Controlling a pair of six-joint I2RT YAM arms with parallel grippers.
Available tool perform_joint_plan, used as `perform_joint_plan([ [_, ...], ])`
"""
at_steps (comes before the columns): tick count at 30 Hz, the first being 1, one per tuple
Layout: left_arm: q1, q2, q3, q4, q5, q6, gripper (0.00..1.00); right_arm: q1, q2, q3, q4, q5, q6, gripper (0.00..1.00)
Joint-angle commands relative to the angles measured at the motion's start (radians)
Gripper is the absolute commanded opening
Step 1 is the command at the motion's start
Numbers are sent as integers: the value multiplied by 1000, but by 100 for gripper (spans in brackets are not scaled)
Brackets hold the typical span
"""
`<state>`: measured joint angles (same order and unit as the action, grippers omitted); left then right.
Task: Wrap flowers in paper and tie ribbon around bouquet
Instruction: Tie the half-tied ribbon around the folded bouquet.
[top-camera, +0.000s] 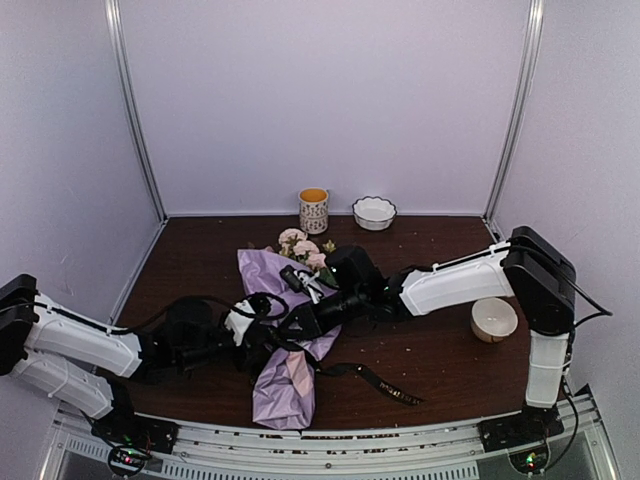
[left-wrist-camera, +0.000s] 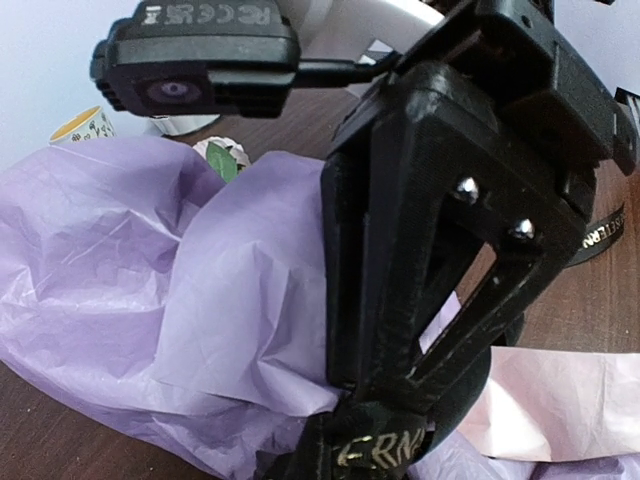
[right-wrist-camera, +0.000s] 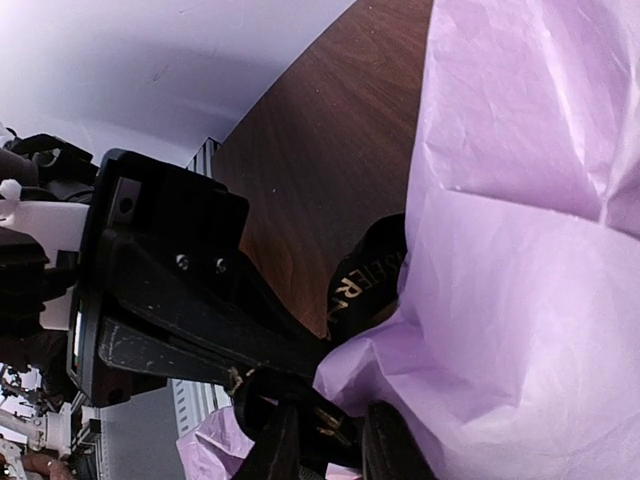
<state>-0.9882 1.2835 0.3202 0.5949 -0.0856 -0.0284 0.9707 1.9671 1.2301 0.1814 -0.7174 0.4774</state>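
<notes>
Bouquet (top-camera: 287, 345) lying flat on the table (top-camera: 440, 260), pink and yellow flowers (top-camera: 303, 247) poking out the far end. Crumpled lilac paper (top-camera: 285, 390) tapers toward the near edge. Black lettered ribbon (top-camera: 378, 380) bunches at mid-length, one end trailing right.

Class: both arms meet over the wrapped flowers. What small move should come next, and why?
Probably close the right gripper on the ribbon. Only the left seems pinched on the ribbon beside the paper, where it bulges loosely; tension would likely snug it.
</notes>
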Motion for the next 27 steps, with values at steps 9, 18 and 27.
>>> perform_joint_plan([
  [9, 4, -9, 2, 87, 4, -14, 0, 10, -22, -7, 59, -7, 38, 26],
  [18, 5, 5, 8, 94, 19, -21, 0, 12, 17, 47, 46, -19, 39, 10],
  [27, 4, -43, 1, 29, -16, -13, 26, 2, -48, 17, 17, 28, 3, 0],
])
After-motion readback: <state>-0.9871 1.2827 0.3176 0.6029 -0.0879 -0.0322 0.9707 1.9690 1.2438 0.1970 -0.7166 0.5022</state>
